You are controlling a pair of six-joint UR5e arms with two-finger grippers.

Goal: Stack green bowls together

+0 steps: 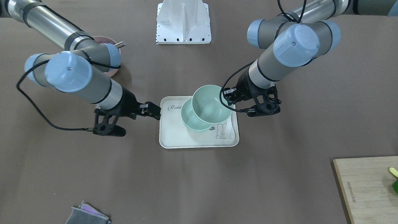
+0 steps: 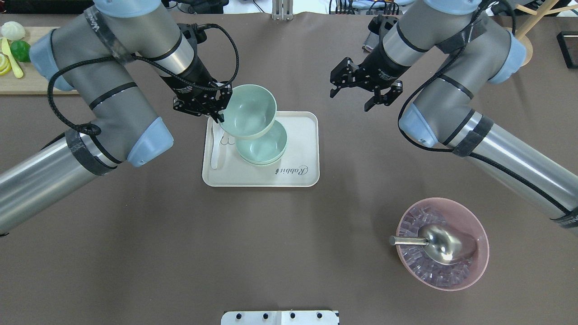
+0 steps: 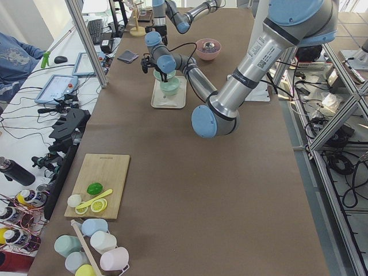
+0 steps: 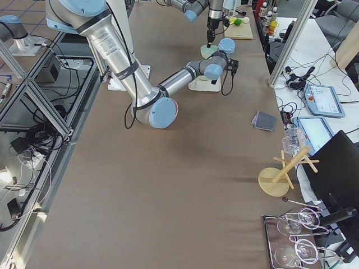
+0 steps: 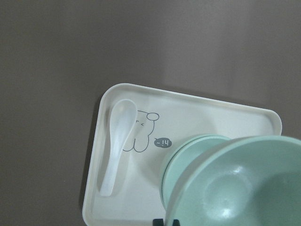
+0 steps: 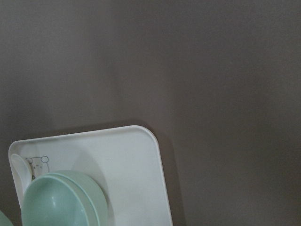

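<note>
My left gripper [image 2: 221, 113] is shut on the rim of one green bowl [image 2: 249, 110] and holds it tilted in the air, above and partly over two nested green bowls [image 2: 264, 145] on the white tray [image 2: 298, 174]. In the front view the held bowl [image 1: 209, 104] overlaps the nested pair [image 1: 191, 119], with the left gripper [image 1: 228, 99] at its rim. The left wrist view shows the held bowl [image 5: 240, 183] close up over the nested pair [image 5: 188, 150]. My right gripper [image 2: 350, 100] is open and empty, beside the tray's edge [image 1: 155, 111]. The nested pair also shows in the right wrist view [image 6: 56, 202].
A white spoon [image 2: 216, 151] lies on the tray next to the bowls. A pink bowl with a metal scoop [image 2: 445, 243] stands near the right arm. A wooden board with fruit [image 2: 27, 67] is at the far left, and a grey cloth [image 1: 87, 214] at the table's far edge.
</note>
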